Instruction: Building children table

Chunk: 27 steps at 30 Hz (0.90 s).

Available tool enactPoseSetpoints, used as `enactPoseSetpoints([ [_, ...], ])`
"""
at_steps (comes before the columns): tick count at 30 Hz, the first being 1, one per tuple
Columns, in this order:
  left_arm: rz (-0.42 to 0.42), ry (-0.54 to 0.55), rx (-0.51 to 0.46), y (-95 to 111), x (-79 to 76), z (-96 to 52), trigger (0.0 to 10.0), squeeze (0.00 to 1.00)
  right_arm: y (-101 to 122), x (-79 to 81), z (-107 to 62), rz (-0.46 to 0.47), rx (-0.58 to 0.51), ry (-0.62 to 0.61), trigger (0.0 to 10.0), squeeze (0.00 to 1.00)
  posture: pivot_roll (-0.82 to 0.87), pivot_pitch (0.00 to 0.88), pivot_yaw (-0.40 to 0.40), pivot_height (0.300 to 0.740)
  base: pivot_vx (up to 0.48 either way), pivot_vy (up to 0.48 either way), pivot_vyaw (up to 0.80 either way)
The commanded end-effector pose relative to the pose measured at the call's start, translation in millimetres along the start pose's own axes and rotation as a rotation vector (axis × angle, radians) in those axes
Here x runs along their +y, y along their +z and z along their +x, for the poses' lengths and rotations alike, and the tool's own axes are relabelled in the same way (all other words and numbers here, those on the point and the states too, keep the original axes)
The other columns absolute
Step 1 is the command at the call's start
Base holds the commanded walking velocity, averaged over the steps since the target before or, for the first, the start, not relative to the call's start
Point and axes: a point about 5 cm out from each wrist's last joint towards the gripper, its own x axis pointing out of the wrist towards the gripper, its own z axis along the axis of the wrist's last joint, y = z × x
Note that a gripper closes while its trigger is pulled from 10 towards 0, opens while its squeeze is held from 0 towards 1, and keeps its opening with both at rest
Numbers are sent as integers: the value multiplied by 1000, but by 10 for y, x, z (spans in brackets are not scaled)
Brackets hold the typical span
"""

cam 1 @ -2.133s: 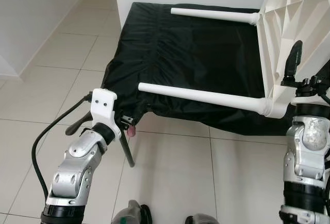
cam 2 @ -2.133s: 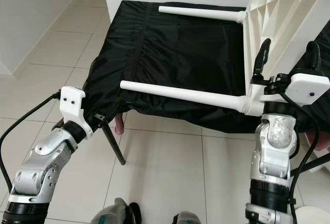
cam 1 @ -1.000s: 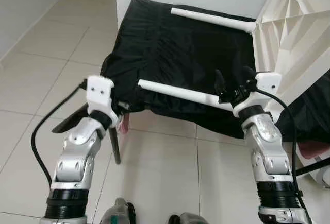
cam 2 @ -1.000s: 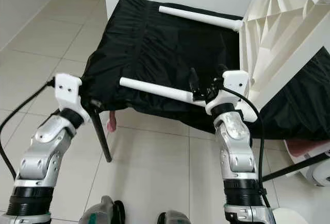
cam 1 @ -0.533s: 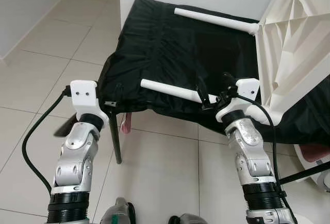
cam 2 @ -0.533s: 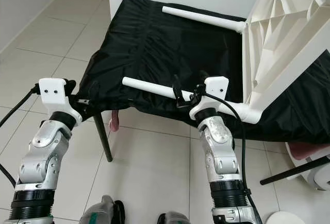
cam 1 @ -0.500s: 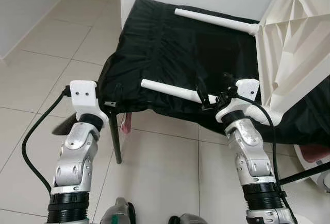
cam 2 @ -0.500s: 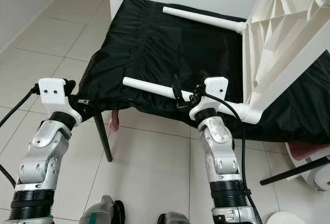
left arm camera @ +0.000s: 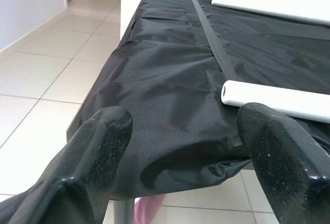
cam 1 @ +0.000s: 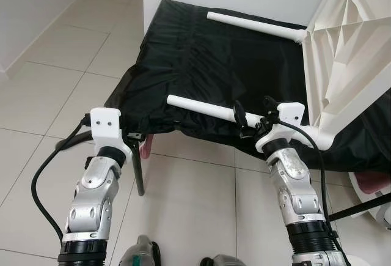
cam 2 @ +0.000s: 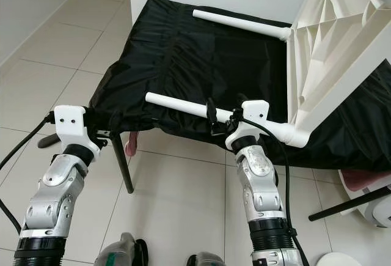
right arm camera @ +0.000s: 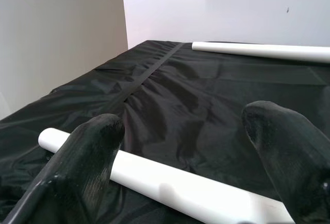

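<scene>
My right gripper (cam 1: 252, 112) has its fingers (right arm camera: 90, 152) spread wide, straddling the near white table leg (cam 1: 201, 108) without closing on it; the wrist view has the leg running between the two pads, one fingertip overlapping it, contact uncertain. My left gripper (left arm camera: 183, 147) is also wide open, holding nothing, aimed at the draped front edge of the black cloth (cam 1: 201, 58), with the free end of that same leg just beyond one finger (left arm camera: 98, 147). The left arm (cam 1: 91, 186) stands low at the cloth's front left corner, a black cable (cam 1: 43, 174) looping off it. The near leg lies flat across the cloth and runs to a corner socket of the white children table top (cam 1: 348, 52), which stands on edge at the right, ribbed underside facing me. A second white leg (cam 2: 241, 22) lies along the far edge of the cloth, joined to the top's far corner. Pale floor tiles (cam 1: 49, 82) surround the covered stand.
</scene>
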Motion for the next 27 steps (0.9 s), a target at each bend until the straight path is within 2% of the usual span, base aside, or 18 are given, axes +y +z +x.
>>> enactPoseSetpoints([
  [1, 2, 28, -22, 33, -6, 12, 10000, 0, -20, -25, 5, -11, 0, -16, 10000, 0, 99, 21, -69, 740, 0, 0, 0],
  [10, 11, 29, -19, 42, 23, 2, 10000, 0, -15, -43, -1, -24, -5, -19, 10000, 0, 93, 24, -63, 740, 0, 0, 0],
  [20, 22, 7, -18, 22, -13, -51, 10000, 0, -9, -59, -45, -41, -15, -20, 10000, 0, 86, 20, -65, 740, 0, 0, 0],
  [27, 2, -29, -45, 47, -66, -98, 10000, 0, 12, -79, -88, -73, -36, -27, 10000, 0, 81, 10, -64, 740, 0, 0, 0],
])
